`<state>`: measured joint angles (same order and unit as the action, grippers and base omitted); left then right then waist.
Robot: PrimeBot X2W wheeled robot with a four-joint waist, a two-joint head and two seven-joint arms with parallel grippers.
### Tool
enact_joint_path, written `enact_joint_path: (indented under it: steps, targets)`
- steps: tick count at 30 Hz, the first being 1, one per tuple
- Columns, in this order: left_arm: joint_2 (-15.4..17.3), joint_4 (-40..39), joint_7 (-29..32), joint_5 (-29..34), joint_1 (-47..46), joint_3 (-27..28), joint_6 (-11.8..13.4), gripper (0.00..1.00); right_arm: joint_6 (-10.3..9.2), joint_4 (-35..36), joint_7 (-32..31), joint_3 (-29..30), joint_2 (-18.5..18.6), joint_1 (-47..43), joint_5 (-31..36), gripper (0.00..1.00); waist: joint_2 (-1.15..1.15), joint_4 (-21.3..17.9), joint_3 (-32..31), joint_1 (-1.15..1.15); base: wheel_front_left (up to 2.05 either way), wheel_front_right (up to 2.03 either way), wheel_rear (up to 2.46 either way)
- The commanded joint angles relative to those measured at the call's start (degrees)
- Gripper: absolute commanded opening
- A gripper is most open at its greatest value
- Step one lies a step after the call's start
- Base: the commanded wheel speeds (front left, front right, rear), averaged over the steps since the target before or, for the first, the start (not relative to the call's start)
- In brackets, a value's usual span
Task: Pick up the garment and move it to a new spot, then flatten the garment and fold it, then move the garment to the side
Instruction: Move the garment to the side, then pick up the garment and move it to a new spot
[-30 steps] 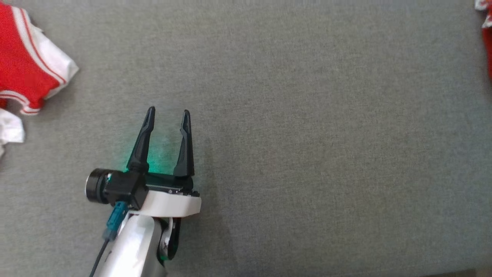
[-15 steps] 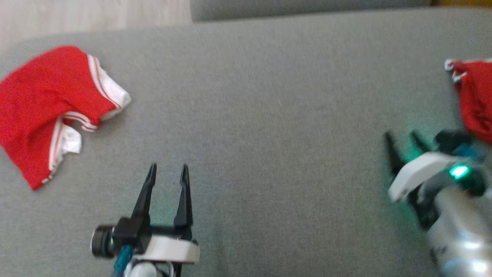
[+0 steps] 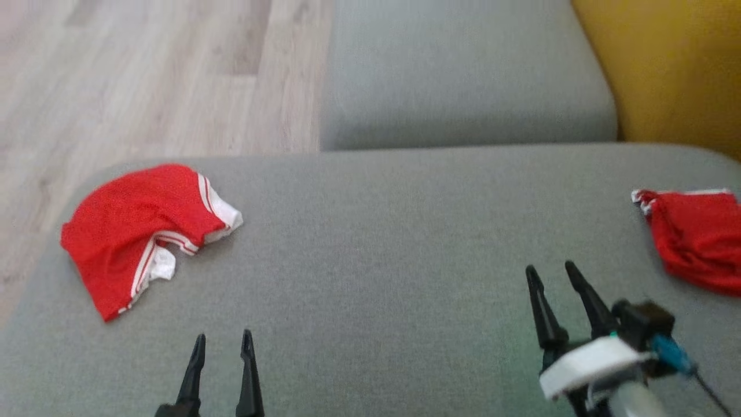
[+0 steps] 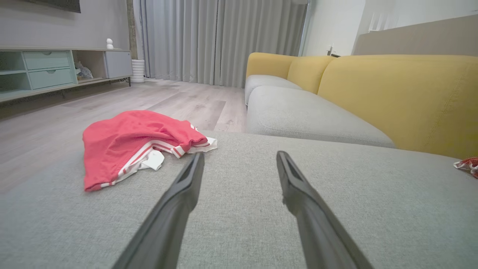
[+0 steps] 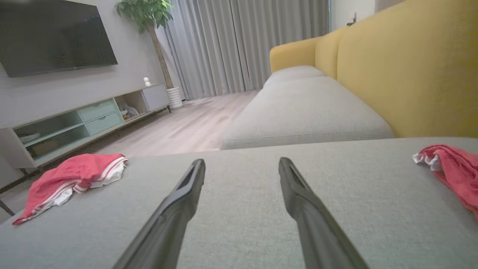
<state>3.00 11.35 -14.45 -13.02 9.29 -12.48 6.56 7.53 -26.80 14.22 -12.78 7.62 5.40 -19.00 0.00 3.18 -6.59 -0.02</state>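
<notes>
A crumpled red garment (image 3: 136, 229) with white-striped trim lies near the far left edge of the grey cushion (image 3: 393, 243); it also shows in the left wrist view (image 4: 127, 144) and the right wrist view (image 5: 71, 177). A second red garment (image 3: 697, 240) lies at the right edge, also seen in the right wrist view (image 5: 453, 170). My left gripper (image 3: 223, 339) stands open at the bottom left, below and right of the left garment, holding nothing. Low on the right my right gripper (image 3: 550, 272) is open too, left of the right garment, and empty.
Beyond the cushion lie a wooden floor (image 3: 145, 75), another grey seat cushion (image 3: 463, 69) and a yellow sofa back (image 3: 671, 63). The wrist views show a TV cabinet (image 5: 74, 119), curtains (image 4: 220, 37) and a plant (image 5: 147, 11).
The camera has tilted up, so the cushion's far edge, floor and sofa came into the picture. The right gripper came into sight at the lower right. Both grippers stayed open.
</notes>
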Motion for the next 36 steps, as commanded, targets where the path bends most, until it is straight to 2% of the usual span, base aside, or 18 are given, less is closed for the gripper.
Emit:
enact_joint_path:
  steps: [1, 5, 12, 36]
  targets:
    - [-0.1, -2.1, -0.5, 0.8, -1.1, 2.4, 0.2, 1.00, -0.04, 4.3, 0.8, -0.2, -0.4, -1.8, 1.4, 1.00, 0.00, -0.2, -2.0, 0.02, 0.00, 0.00, 0.00]
    - [-0.1, -2.5, -0.5, 1.9, 0.5, 3.3, -0.2, 1.00, -0.04, 10.7, 0.8, 2.7, -1.8, -8.7, 4.4, 1.00, 0.00, -0.6, -3.5, 0.02, 0.00, 0.00, 0.00]
    - [-0.1, -3.0, -0.5, 2.5, 2.4, 4.3, -0.8, 1.00, -0.04, 12.5, 0.8, 4.9, -3.6, -14.4, 8.7, 1.00, 0.00, -1.2, -4.7, 0.02, 0.00, 0.00, 0.00]
    - [-0.1, -2.4, -0.5, 4.9, 2.9, 5.1, -2.2, 1.00, -0.04, 11.9, 0.8, 4.7, -4.7, -14.6, 11.2, 1.00, 0.00, -4.0, -4.5, 0.02, 0.00, 0.00, 0.00]
